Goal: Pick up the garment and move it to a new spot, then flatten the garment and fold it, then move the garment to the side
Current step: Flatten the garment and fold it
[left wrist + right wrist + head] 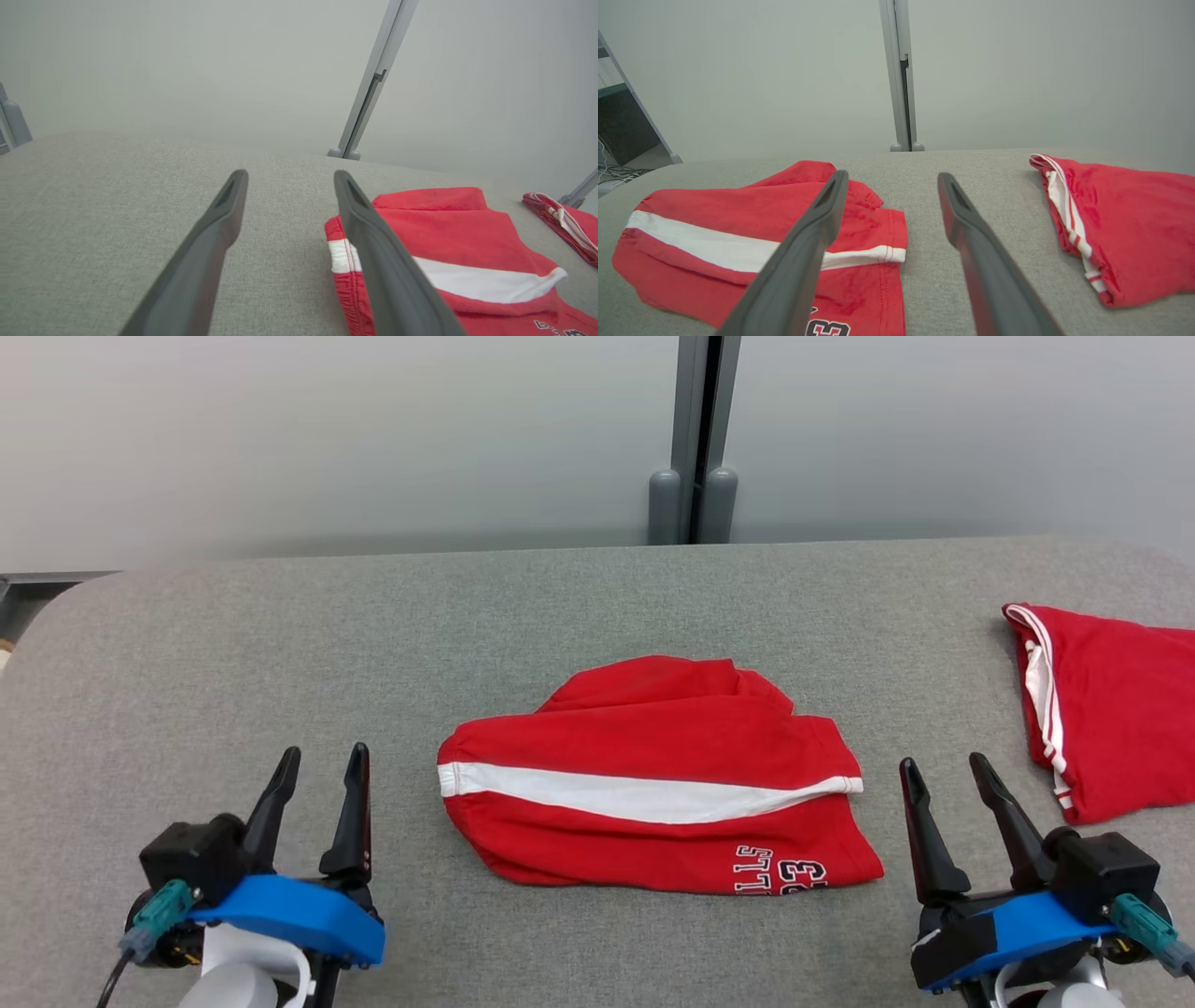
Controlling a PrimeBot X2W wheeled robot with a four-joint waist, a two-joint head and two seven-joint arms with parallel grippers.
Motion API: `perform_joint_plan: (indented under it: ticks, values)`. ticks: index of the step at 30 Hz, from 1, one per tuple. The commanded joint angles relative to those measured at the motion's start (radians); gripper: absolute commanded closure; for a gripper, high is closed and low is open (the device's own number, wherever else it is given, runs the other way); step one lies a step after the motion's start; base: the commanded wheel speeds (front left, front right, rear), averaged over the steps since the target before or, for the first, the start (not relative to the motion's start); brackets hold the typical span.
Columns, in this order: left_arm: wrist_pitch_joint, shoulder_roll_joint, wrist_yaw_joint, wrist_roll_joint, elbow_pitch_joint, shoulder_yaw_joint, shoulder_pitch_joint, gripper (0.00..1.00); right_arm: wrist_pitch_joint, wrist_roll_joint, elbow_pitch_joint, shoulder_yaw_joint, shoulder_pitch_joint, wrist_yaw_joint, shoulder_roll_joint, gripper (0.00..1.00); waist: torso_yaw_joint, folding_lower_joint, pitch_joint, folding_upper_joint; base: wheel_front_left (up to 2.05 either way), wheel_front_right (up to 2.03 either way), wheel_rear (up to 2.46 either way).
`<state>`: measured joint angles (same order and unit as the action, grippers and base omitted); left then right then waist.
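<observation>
We take the grey post [695, 439] at the back of the table [233, 644] as our mark: the red garment [653, 784] with the white stripe lies on the grey cloth straight in front of that post, on our side of it, loosely bunched up, with some white lettering at its near edge. A second red garment [1120, 709] lies well to the right of the post, apart from the first. Our left gripper [325, 751] hovers far to the left of the post and nearer to us than the garment, its two dark fingers spread wide with nothing between them. Our right gripper [943, 763] sits to the right of the post, between the two red pieces, with its fingers likewise parted and empty. Neither touches the cloth. We judge that the flattening and folding are still to come, since the garment rests in a loose, rumpled bunch with both grippers clear of it. Flattening it calls for us to bring the fingers down to the garment's edges, pinch the cloth, and draw it out flat. The top layer is a little rumpled on the side towards the post, and we would mind that it does not slip
</observation>
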<state>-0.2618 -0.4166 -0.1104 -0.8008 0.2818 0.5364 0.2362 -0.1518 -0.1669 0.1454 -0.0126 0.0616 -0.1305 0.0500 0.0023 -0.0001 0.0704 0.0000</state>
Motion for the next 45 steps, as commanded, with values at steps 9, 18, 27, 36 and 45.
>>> perform_joint_plan:
  ticks: [9, 18, 27, 36, 45]
  values:
    - [-0.004, 0.112, 0.086, 0.256, -0.100, -0.262, -0.172, 0.00, 0.003, -0.002, -0.004, -0.022, -0.028, -0.001, 0.001, 0.00, 0.014, 0.0001, -0.033, 0.0000, 0.00, 0.00, 0.00]
    - [-0.004, 0.160, 0.173, 0.333, -0.001, -0.339, -0.221, 0.00, 0.005, 0.002, 0.004, -0.038, -0.054, -0.001, 0.001, 0.00, 0.016, 0.0001, -0.060, 0.0000, 0.00, 0.00, 0.00]
    - [-0.004, 0.172, 0.190, 0.362, 0.035, -0.360, -0.201, 0.00, 0.009, -0.009, -0.002, -0.039, -0.060, -0.001, 0.001, 0.00, 0.011, 0.0001, -0.066, 0.0000, 0.00, 0.00, 0.00]
    - [-0.004, 0.186, 0.196, 0.379, 0.044, -0.370, -0.201, 0.00, 0.003, -0.017, 0.005, -0.029, -0.050, -0.001, 0.001, 0.00, 0.001, 0.0001, -0.061, 0.0000, 0.00, 0.00, 0.00]
    - [-0.004, 0.190, 0.199, 0.384, 0.050, -0.370, -0.186, 0.00, 0.004, -0.017, 0.005, -0.017, -0.043, -0.001, 0.001, 0.00, -0.005, 0.0001, -0.048, 0.0000, 0.00, 0.00, 0.00]
